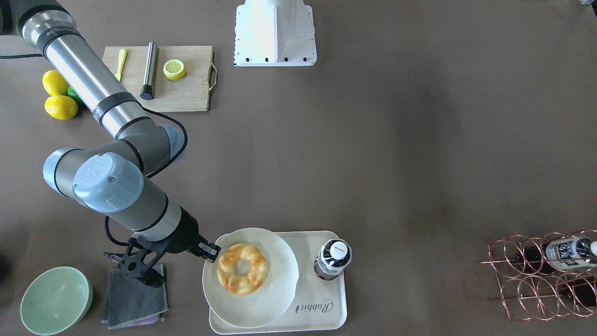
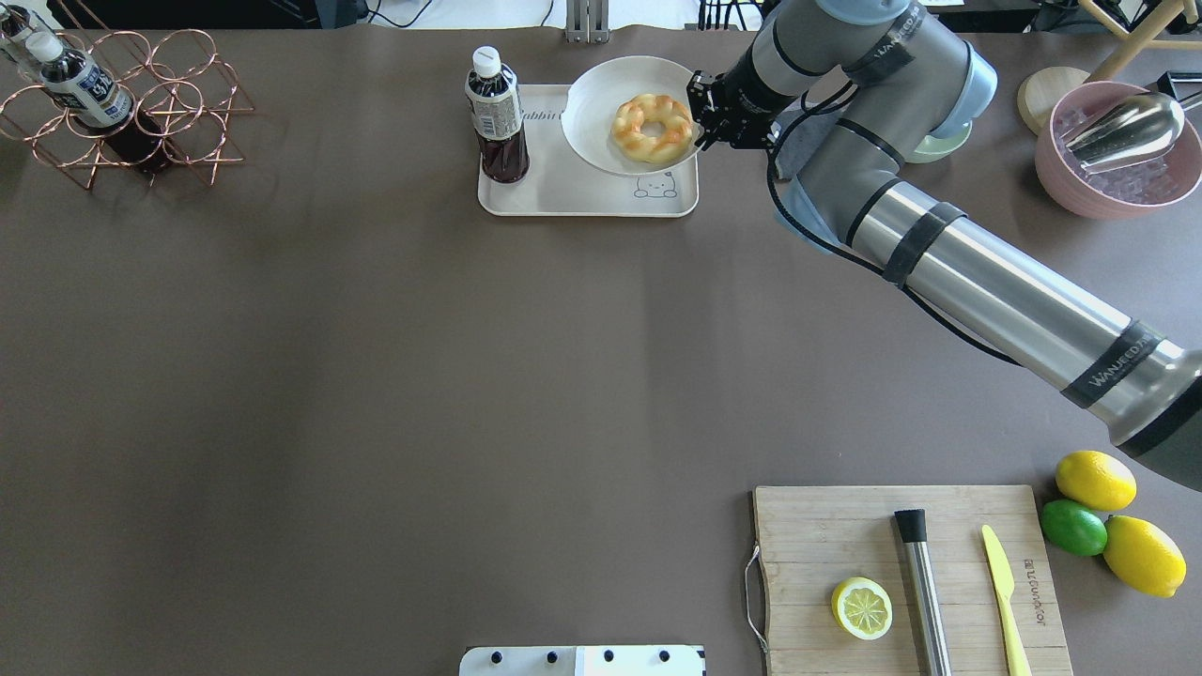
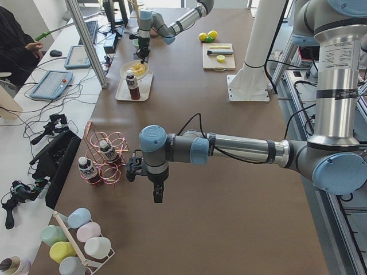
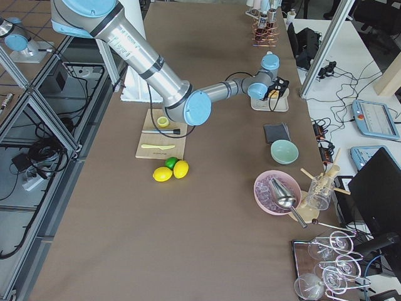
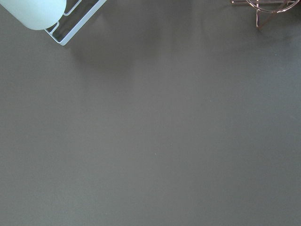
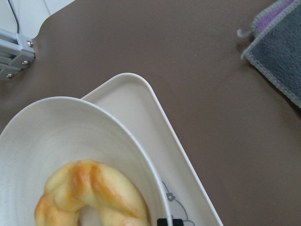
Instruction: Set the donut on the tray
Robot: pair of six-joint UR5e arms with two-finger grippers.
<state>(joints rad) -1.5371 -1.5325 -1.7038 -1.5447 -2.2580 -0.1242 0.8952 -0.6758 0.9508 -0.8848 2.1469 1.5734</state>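
Right now the donut (image 1: pixel 242 269) lies in a round off-white plate (image 1: pixel 280 261) that overlaps one end of the cream tray (image 1: pixel 322 310) and juts past its edge; whether the plate rests on the tray or hangs just above it cannot be told. The right pincer (image 1: pixel 212 252) is clamped on the plate's rim, just beside the donut. A dark bottle (image 1: pixel 333 259) stands on the tray's other end. The left pincer (image 3: pixel 157 195) hangs over bare worktop (image 3: pixel 229 200), well apart; whether it is closed or apart cannot be told.
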